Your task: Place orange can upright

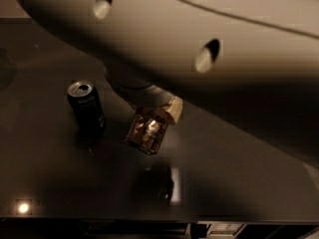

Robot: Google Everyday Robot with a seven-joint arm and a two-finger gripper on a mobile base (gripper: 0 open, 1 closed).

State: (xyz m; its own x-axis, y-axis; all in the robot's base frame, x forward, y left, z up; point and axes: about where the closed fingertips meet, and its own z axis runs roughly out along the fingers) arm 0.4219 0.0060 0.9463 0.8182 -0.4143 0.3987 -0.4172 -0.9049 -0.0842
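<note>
No readable txt anywhere tbh, nothing legible on the shiny orange-gold soda can clamped tilted in the gripper mid-frame under the big pale arm, nor on the dark upright can just left of it.

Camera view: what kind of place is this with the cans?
Probably a dim indoor robot test spot, hard to be sure: a glossy dark table, a dark can standing on it, and the robot's hand holding the orange can tilted above it.
</note>
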